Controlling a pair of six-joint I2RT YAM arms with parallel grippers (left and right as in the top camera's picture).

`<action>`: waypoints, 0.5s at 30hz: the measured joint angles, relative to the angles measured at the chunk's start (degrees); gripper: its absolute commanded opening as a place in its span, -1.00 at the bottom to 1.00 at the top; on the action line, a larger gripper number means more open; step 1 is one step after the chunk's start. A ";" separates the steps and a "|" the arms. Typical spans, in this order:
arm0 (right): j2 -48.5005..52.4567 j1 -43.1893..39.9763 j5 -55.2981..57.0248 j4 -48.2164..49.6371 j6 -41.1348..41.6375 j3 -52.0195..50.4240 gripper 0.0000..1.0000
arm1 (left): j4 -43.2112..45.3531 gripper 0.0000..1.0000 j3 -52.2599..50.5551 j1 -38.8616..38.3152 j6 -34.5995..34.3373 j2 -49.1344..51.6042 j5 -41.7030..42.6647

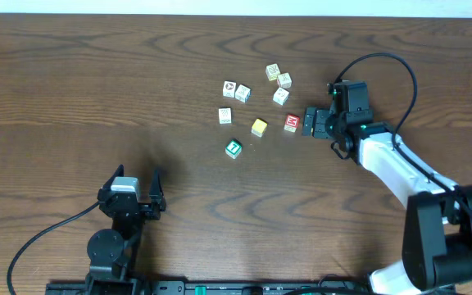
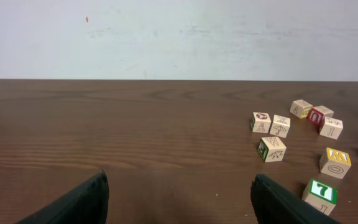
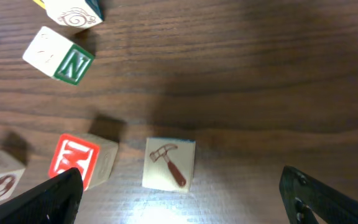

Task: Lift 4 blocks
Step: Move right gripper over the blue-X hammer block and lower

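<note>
Presently the right gripper (image 1: 308,122) is seen wide open, with the red block (image 1: 292,123) just to the left of its fingertips and the yellow block (image 1: 258,127) and green block (image 1: 233,148) farther beyond; the left gripper (image 1: 139,175), likewise open, is positioned well apart from them.

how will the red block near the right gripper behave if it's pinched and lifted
The red block looks like a small wooden cube, so it is probably rigid and light. Its flat faces should offer a steady pinch, and it is unlikely to roll. Nudged on the smooth table, it may slide or twist rather than tip.
</note>
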 measured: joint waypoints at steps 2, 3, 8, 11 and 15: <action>1.25 0.00 0.07 0.96 0.15 0.00 0.92 | 0.00 0.47 0.00 0.00 0.00 0.00 0.00; 1.70 0.00 0.11 1.31 0.28 0.00 0.90 | 0.00 0.47 0.00 0.00 0.00 0.00 0.00; 4.00 0.00 0.22 3.43 1.64 0.00 0.72 | 0.00 0.47 0.00 0.00 0.00 0.00 0.00; 4.92 0.00 0.22 4.48 2.01 0.00 0.71 | 0.00 0.47 0.00 0.00 0.00 0.00 0.00; 6.10 0.00 0.24 5.55 2.38 0.00 0.68 | 0.00 0.47 0.00 0.00 0.00 0.00 0.00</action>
